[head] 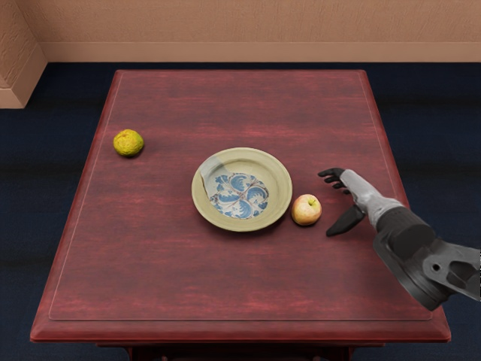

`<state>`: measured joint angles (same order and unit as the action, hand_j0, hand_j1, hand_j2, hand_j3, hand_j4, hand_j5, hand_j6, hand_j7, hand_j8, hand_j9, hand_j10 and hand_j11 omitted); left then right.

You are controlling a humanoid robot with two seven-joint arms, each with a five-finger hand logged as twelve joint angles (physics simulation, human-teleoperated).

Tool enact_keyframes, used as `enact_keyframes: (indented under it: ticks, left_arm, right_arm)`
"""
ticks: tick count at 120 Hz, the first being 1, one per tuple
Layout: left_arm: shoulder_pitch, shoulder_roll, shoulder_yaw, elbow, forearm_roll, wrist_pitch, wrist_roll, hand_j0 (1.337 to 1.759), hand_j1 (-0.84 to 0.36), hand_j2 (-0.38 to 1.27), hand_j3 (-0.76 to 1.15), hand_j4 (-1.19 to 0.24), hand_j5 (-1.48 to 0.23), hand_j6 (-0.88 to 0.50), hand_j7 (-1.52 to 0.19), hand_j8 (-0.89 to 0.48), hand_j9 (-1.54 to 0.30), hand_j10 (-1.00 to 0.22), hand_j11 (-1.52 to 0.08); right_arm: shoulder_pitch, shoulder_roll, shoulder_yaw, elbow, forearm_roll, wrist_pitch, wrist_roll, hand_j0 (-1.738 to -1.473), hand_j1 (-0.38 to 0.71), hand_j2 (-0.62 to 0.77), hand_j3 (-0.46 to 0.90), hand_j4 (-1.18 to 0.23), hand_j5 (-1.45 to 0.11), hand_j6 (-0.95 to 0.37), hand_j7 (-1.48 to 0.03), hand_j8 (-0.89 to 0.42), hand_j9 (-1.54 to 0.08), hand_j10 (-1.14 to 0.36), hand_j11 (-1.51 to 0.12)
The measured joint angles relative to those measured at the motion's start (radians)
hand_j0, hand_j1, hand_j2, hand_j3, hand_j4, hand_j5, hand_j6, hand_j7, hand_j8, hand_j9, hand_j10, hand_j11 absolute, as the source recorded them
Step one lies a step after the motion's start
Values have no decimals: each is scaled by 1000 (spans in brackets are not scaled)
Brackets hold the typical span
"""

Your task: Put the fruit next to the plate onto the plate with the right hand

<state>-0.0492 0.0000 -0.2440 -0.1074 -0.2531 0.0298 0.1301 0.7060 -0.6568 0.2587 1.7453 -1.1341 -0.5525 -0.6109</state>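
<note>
Head view: apple (306, 210) just beside plate (281, 177), spread right hand (353, 197) near, citrus (128, 143) apart.

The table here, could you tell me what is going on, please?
The robot's right hand hovers open just right of the apple, not touching it. The apple sits on the table beside the plate, at its right rim; nothing is on the plate yet. A yellow-green citrus lies far off to the left.
</note>
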Motion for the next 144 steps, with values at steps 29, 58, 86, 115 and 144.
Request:
enact_keyframes:
  ticks: [29,58,86,115,144]
  left_arm:
    - [0,0,0,0,0,0,0,1658,349,0,0,-1,0,-1,0,-1,0,0,0]
    - [0,0,0,0,0,0,0,1658,349,0,0,-1,0,-1,0,-1,0,0,0]
    - [19,0,0,0,0,0,0,1658,349,0,0,-1,0,-1,0,-1,0,0,0]
    - [20,0,0,0,0,0,0,1658,349,0,0,-1,0,-1,0,-1,0,0,0]
    - [25,0,0,0,0,0,0,1658,349,0,0,-1,0,-1,0,-1,0,0,0]
  right_arm:
    - [8,38,0,0,-4,-1,0,-1658,-28,-51,0,-271,-350,-272,-349,-271,-350,-271,-350]
    - [13,66,-1,0,-11,-1,0,-1658,31,-61,0,-320,-414,-321,-413,-320,-414,-320,-414]
    - [7,66,-6,0,-14,0,0,-1658,53,-65,0,-337,-437,-338,-437,-338,-437,-337,-437]
    - [2,71,-11,0,-18,1,0,-1658,128,-78,0,-407,-507,-399,-517,-408,-506,-175,-684]
    - [-1,74,-14,0,-25,8,-1,-1655,199,-93,-1,-500,-598,-442,-622,-440,-605,-52,-844]
